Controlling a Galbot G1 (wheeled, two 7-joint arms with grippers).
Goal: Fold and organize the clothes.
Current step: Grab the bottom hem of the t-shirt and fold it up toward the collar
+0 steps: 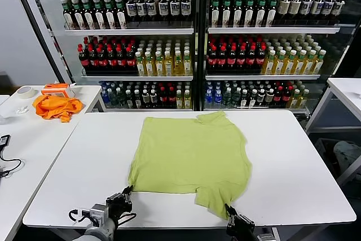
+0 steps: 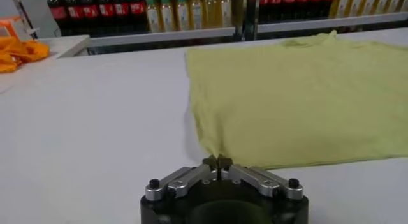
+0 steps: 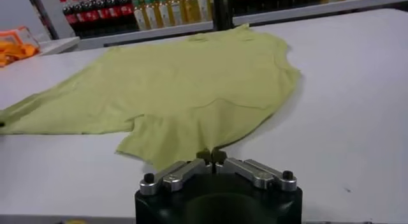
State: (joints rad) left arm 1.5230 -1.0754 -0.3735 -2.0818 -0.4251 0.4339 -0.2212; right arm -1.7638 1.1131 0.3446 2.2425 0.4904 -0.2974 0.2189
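While the light yellow-green T-shirt (image 1: 189,159) lies spread out on the white table (image 1: 293,167), both grippers sit at the table's near edge. The left gripper (image 2: 217,160) has its fingers pressed together on the shirt's near left corner. The right gripper (image 3: 211,156) has its fingers pinched on the near edge of the sleeve flap that sticks out toward the robot. An orange cloth (image 1: 55,106) lies on a side table (image 1: 28,139) to the left. Shelves of bottles (image 1: 192,43) stand behind.
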